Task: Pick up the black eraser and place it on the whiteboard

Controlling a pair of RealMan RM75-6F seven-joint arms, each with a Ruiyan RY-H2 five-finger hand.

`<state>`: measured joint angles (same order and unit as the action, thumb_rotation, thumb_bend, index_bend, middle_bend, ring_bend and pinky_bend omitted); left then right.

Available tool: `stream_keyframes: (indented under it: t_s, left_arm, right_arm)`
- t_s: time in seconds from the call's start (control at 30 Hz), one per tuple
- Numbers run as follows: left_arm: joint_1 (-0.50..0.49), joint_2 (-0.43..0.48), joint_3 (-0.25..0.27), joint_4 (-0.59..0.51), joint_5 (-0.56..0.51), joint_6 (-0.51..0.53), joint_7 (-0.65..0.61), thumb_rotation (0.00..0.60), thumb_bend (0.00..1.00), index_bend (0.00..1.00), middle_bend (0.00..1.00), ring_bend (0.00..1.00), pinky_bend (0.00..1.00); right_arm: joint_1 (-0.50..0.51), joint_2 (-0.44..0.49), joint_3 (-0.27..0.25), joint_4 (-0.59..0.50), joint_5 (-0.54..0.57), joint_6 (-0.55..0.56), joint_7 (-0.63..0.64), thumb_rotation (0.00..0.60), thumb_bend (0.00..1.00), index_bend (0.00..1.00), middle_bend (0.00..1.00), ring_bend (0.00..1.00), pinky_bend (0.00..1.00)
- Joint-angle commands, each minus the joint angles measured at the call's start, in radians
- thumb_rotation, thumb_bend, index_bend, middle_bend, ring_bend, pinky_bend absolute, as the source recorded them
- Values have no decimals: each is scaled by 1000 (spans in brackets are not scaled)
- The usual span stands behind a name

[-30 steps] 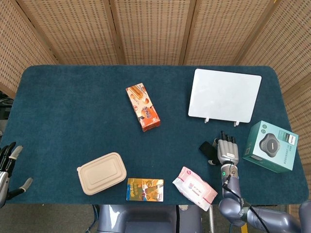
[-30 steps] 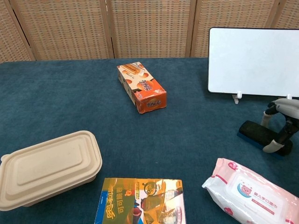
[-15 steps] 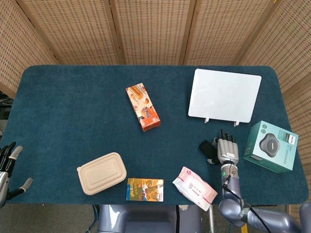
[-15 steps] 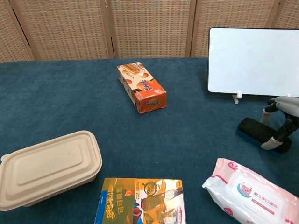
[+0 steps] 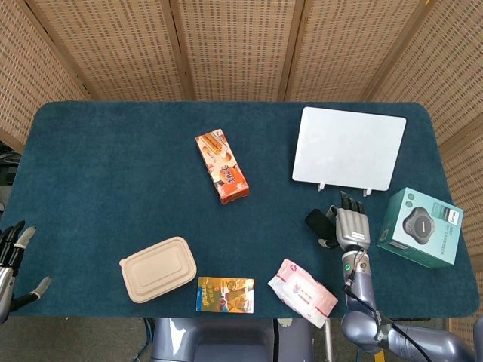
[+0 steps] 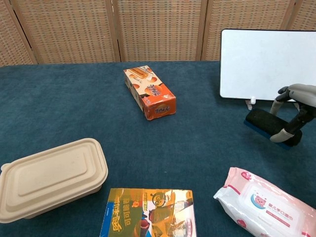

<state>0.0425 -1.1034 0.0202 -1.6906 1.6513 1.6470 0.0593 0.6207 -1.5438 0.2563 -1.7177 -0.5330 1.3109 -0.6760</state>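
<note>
The right hand (image 6: 295,111) holds the black eraser (image 6: 265,125) between thumb and fingers (image 6: 279,135), just in front of the whiteboard (image 6: 266,64), which leans back on its small stand at the far right of the table (image 6: 74,98). In the chest view the eraser appears to sit clear of the cloth, its near end tipped downward, so the pick-up step looks done and the carry to the board looks under way. That is a judgement; the gap beneath it is hard to confirm.

The next move calls for bringing the eraser up and over the board's lower edge and setting it flat on the white face without knocking the board off its clips, then parting the fingers.

The head view looks down on the right hand (image 5: 349,227), with the eraser (image 5: 318,224) sticking out toward the left, close to the whiteboard (image 5: 347,147) and beside a teal box (image 5: 419,227). Only this view shows the left hand (image 5: 13,253), at the table's near left edge, fingers apart and holding nothing. The chest view alone shows the thumb against the eraser's near side and the board's tilt.
</note>
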Motion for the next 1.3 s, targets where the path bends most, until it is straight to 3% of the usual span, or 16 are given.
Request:
stream_keyframes:
  t_s: [0.03,0.33,0.8,1.3]
  left_arm:
    - [0,1,1,0,1,0,-3,600,250,0,0,0,0]
    - [-2,1,-3,3,-8,-5,-6,600,250,0,0,0,0]
    - [-15,-3,-15,11,-40,-33,-15,600,250,0,0,0,0]
    - [-29,-2,-28,12,-78,-63,-35,600,250,0,0,0,0]
  right_arm:
    - [-4,6,10,-11,-29,10,23,600,196,430,0,0,0]
    - [4,11,40,-7,-49,14,41,600,195,436,0,0,0]
    - [61,-13,149,52,-126,16,121,600,195,445,0,0,0]
    - [149,-152,243,308,-182,8,245,600,181,454,0,0,0]
